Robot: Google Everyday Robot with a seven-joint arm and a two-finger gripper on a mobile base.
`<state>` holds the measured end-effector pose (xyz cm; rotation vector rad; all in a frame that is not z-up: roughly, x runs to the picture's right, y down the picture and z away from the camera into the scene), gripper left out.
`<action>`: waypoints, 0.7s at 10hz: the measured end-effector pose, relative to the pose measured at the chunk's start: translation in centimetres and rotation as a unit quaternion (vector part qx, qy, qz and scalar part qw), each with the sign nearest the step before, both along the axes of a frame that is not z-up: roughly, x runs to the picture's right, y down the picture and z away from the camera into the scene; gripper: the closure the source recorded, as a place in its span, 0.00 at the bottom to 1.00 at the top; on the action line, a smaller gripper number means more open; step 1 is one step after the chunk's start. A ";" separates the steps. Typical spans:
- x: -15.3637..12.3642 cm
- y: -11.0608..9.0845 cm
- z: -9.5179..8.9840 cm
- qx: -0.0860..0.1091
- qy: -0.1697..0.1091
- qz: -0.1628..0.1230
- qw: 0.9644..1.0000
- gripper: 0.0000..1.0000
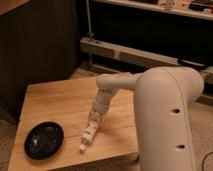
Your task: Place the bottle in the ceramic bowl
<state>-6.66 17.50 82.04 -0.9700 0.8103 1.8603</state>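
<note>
The bottle (pixel 89 132) is small and white. It is at the front part of the wooden table (pixel 55 100), right at the tip of my gripper (pixel 93 121), which reaches down from the right. It shows just below my gripper, on or near the tabletop. The ceramic bowl (pixel 44 140) is round, glossy and black, and sits at the table's front left corner, a short way left of the bottle.
My large white arm (pixel 165 115) fills the right side and hides the table's right edge. Dark cabinets and a low shelf rail (pixel 130 52) stand behind the table. The floor shows beyond the table's front edge.
</note>
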 end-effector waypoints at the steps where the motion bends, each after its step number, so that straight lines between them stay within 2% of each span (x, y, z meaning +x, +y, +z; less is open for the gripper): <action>1: -0.3 -0.2 0.0 0.002 0.000 -0.020 1.000 1.00; 2: -0.9 -0.3 -0.1 0.003 -0.003 -0.040 0.999 1.00; 4: -1.6 -0.8 -0.5 0.010 -0.015 -0.059 0.998 1.00; 7: -1.5 -3.9 -3.4 0.036 -0.046 -0.040 0.997 1.00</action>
